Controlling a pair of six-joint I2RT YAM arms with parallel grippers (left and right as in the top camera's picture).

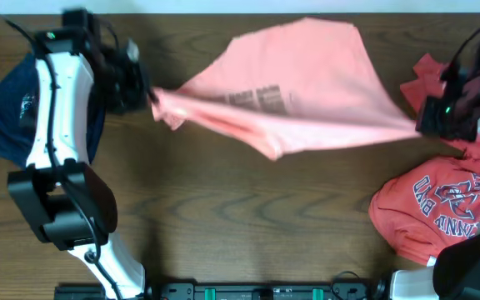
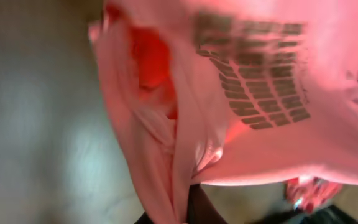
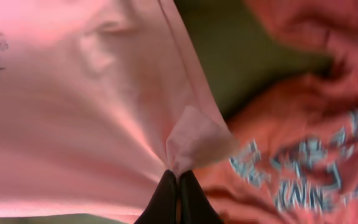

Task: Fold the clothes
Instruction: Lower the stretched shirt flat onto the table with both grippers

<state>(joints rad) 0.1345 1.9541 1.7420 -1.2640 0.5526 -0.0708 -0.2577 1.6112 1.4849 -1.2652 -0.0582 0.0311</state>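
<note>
A pink T-shirt (image 1: 294, 92) with grey print hangs stretched between my two grippers above the table's middle. My left gripper (image 1: 151, 97) is shut on its left end; in the left wrist view the pink T-shirt (image 2: 260, 124) bunches into the jaws (image 2: 185, 214). My right gripper (image 1: 421, 127) is shut on its right end; in the right wrist view the black fingers (image 3: 178, 186) pinch a fold of the pink T-shirt (image 3: 73, 112).
A red printed shirt (image 1: 436, 204) lies crumpled at the right, also in the right wrist view (image 3: 303, 149). A navy garment (image 1: 7, 112) lies at the left under my left arm. The wooden table (image 1: 248, 225) shows in front.
</note>
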